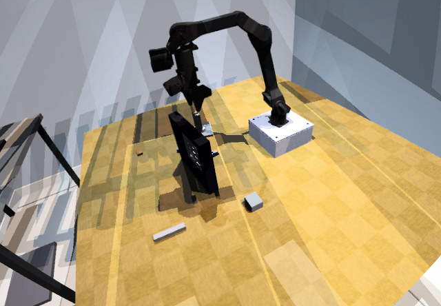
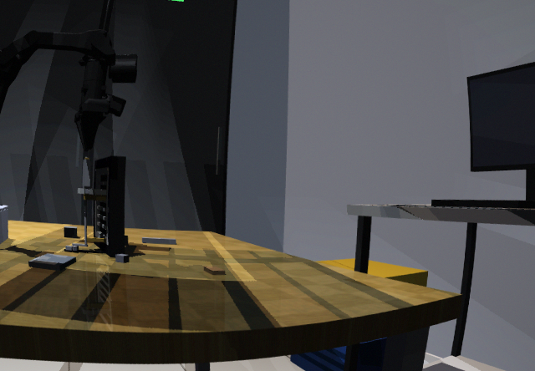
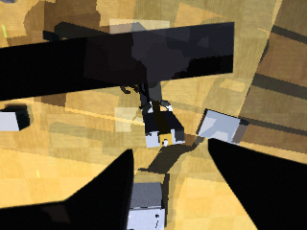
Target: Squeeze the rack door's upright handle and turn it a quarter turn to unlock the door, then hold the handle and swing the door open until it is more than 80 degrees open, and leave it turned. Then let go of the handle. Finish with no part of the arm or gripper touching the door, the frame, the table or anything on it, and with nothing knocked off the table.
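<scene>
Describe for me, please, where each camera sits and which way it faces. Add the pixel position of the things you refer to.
Top: above the table (image 1: pixel 320 202), looking down at a slant; the arm (image 1: pixel 217 23) (image 2: pixel 64 39) and its fingers show.
Exterior: low beside the table, looking across it towards dark cabinets (image 2: pixel 172 99); part of the arm and the fingers show.
Wrist: on the arm, looking down past the two fingers.
Top and exterior share the black frame (image 1: pixel 210 167) (image 2: pixel 116 203) and the white bar (image 1: pixel 169 232) (image 2: pixel 159 241).

Black upright rack frame (image 1: pixel 209 149) (image 2: pixel 116 203) (image 3: pixel 192 48), handle (image 1: pixel 197 120) (image 2: pixel 86 172) (image 3: pixel 164 122) upright
</scene>
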Controlling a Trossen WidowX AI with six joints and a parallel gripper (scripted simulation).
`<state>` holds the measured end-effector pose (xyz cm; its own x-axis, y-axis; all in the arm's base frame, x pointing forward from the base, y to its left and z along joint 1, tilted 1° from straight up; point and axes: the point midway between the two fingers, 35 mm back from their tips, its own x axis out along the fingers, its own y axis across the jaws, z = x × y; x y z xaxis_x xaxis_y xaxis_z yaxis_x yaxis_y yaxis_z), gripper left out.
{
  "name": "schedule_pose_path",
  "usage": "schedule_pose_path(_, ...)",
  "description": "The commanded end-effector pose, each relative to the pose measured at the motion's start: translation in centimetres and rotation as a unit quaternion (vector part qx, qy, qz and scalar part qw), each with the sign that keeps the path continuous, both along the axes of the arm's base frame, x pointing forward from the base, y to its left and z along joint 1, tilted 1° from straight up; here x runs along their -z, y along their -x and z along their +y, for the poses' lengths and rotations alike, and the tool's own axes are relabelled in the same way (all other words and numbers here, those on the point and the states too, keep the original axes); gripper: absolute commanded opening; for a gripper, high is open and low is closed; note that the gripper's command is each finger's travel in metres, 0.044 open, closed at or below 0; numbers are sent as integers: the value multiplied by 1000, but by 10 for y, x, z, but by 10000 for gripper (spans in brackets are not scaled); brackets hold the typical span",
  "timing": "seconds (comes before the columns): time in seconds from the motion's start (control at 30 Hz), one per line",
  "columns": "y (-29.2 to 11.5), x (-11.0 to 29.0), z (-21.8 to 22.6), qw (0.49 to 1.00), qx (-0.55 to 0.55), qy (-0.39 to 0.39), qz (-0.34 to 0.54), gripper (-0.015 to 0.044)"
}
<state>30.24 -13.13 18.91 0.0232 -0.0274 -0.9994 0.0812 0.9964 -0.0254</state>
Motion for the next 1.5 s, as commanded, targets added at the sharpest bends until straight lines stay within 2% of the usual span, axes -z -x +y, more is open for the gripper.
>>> schedule_pose_path(0.0,-1,6,0,1000,-2,-3,0,284)
schedule_pose_path(1.27,-1,66,-1,1000,-2,-3,0,284)
schedule_pose_path(1.47,-1,66,-1,1000,-2,-3,0,126)
